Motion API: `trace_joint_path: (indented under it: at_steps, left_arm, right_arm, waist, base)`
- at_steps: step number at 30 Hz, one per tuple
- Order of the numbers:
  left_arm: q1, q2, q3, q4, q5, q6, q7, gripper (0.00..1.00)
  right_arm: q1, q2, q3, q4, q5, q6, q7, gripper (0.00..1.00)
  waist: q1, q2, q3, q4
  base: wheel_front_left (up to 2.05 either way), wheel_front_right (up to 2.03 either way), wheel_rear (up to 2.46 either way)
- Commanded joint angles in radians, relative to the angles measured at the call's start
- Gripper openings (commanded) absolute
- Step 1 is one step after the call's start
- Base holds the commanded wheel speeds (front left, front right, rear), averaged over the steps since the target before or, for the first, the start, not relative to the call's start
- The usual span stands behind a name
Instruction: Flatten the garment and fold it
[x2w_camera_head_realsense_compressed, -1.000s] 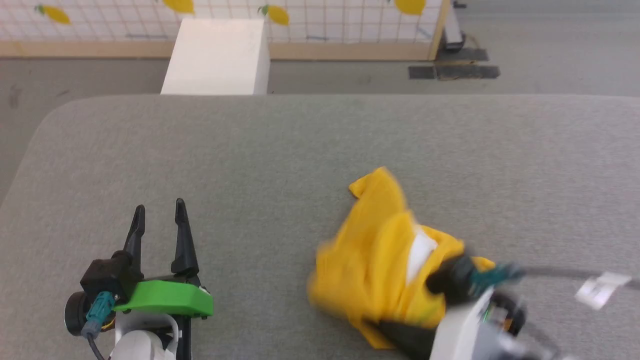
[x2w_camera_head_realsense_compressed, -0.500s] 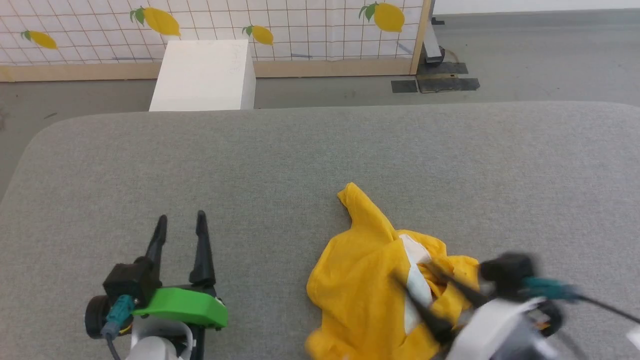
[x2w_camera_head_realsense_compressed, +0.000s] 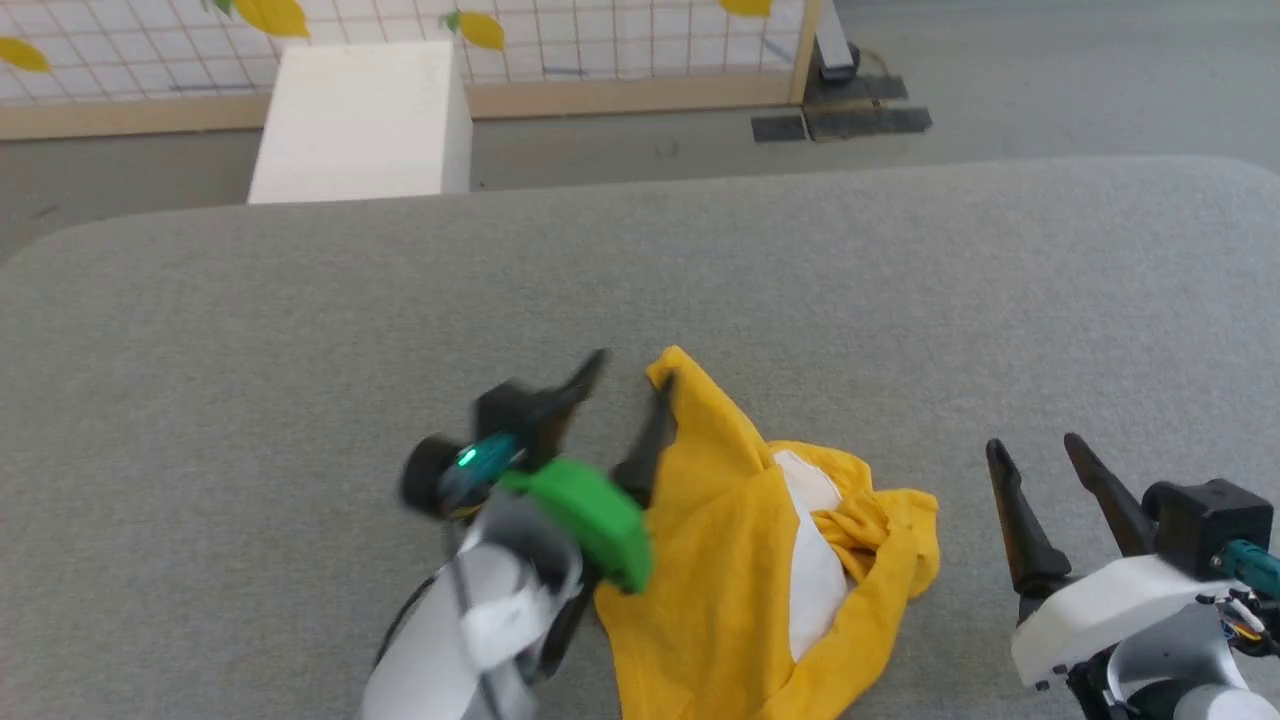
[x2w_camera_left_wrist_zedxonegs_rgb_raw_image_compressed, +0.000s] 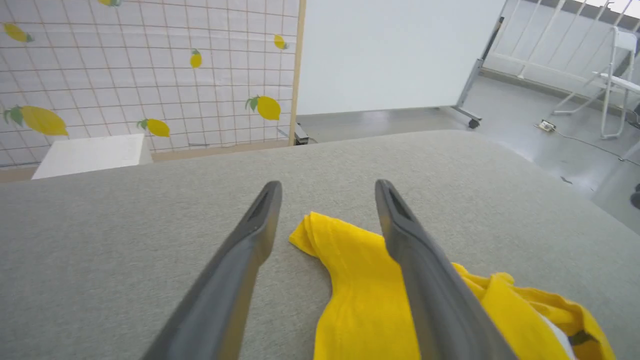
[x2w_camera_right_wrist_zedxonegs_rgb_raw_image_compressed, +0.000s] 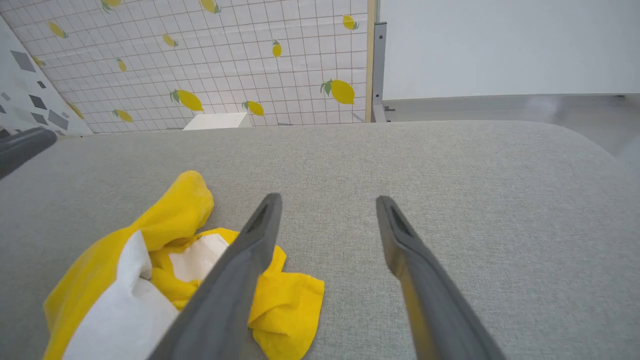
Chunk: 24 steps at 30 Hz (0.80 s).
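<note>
head view: the yellow t-shirt (x2w_camera_head_realsense_compressed: 740, 570) lies in a crumpled heap on the grey padded worktop (x2w_camera_head_realsense_compressed: 300, 330). it is close to the near edge and a little right of the middle, between my two grippers. one narrow yellow end of it reaches toward the far edge, and a white patch shows through the bunched folds. i can't make out the sleeves, the collar or the hem from here.

my left gripper (x2w_camera_head_realsense_compressed: 634, 367) is blurred in this view. it sits at the far left tip of the shirt with its jaws spread wide and nothing in them. in the left wrist view that narrow yellow end lies on the worktop below the gap between my fingers. i cannot tell whether a finger touches the cloth.

my right gripper (x2w_camera_head_realsense_compressed: 1032, 443) is also spread wide and empty. it sits beside the shirt's right side, near the near edge, with bare worktop showing between it and the cloth.

as i judge it, nothing of the task is done yet. the shirt is neither spread flat nor folded. what's left is to take hold of an edge, pull the heap open, smooth it face-flat on the worktop, and then make every fold.
</note>
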Motion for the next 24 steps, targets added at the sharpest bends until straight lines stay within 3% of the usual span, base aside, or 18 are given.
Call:
trace_joint_path:
  at_steps: [1, 7, 11, 14, 15, 17, 20, 21, 24]
  left_arm:
    - [-0.050, -0.001, -0.041, 0.017, -0.038, 0.000, 0.049, 1.00]
    - [-0.209, -0.001, -0.195, 0.112, -0.099, 0.047, 0.332, 1.00]
    - [-0.275, 0.011, -0.265, 0.172, -0.064, 0.090, 0.565, 1.00]
    - [-0.292, 0.029, -0.292, 0.170, -0.056, 0.095, 0.693, 1.00]
    - [-0.293, 0.036, -0.297, 0.159, -0.058, 0.092, 0.724, 0.53]
    - [-0.284, 0.045, -0.305, 0.138, -0.077, 0.077, 0.775, 0.00]
    - [-0.276, 0.059, -0.308, 0.103, -0.087, 0.066, 0.793, 0.00]
    - [-0.289, 0.062, -0.293, 0.061, -0.070, 0.068, 0.689, 0.00]
    - [-0.317, 0.045, -0.260, 0.036, -0.049, 0.087, 0.508, 0.00]
  right_arm:
    - [-0.026, 0.002, -0.002, 0.013, 0.015, -0.001, -0.017, 1.00]
    - [-0.061, 0.003, 0.025, 0.056, 0.046, -0.001, -0.044, 1.00]
    - [-0.074, 0.003, 0.039, 0.080, 0.063, -0.001, -0.058, 1.00]
    - [-0.077, 0.003, 0.043, 0.092, 0.070, -0.001, -0.064, 1.00]
    - [-0.077, 0.003, 0.043, 0.096, 0.071, -0.001, -0.066, 1.00]
    - [-0.077, 0.003, 0.042, 0.102, 0.073, -0.001, -0.068, 1.00]
    - [-0.077, 0.003, 0.039, 0.108, 0.075, -0.001, -0.070, 1.00]
    - [-0.081, 0.003, 0.042, 0.108, 0.081, -0.001, -0.072, 1.00]
    - [-0.083, 0.003, 0.045, 0.107, 0.081, -0.001, -0.070, 1.00]
  waist:
    - [0.0000, -0.0001, 0.036, -0.031]
    - [0.0000, -0.0001, 0.087, -0.077]
    - [0.0000, -0.0001, 0.098, -0.100]
    - [0.0000, -0.0001, 0.099, -0.106]
    - [0.0000, -0.0001, 0.098, -0.107]
    - [0.0000, -0.0001, 0.092, -0.107]
    - [0.0000, -0.0001, 0.084, -0.100]
    - [0.0000, -0.0001, 0.079, -0.088]
    - [0.0000, -0.0001, 0.074, -0.071]
  base:
    - [0.00, 0.00, 0.00]
    - [0.00, 0.00, 0.00]
    - [0.00, 0.00, 0.00]
    - [0.00, 0.00, 0.00]
    - [0.00, 0.00, 0.00]
    - [0.00, 0.00, 0.00]
    - [0.00, 0.00, 0.00]
    - [0.00, 0.00, 0.00]
    - [0.00, 0.00, 0.00]
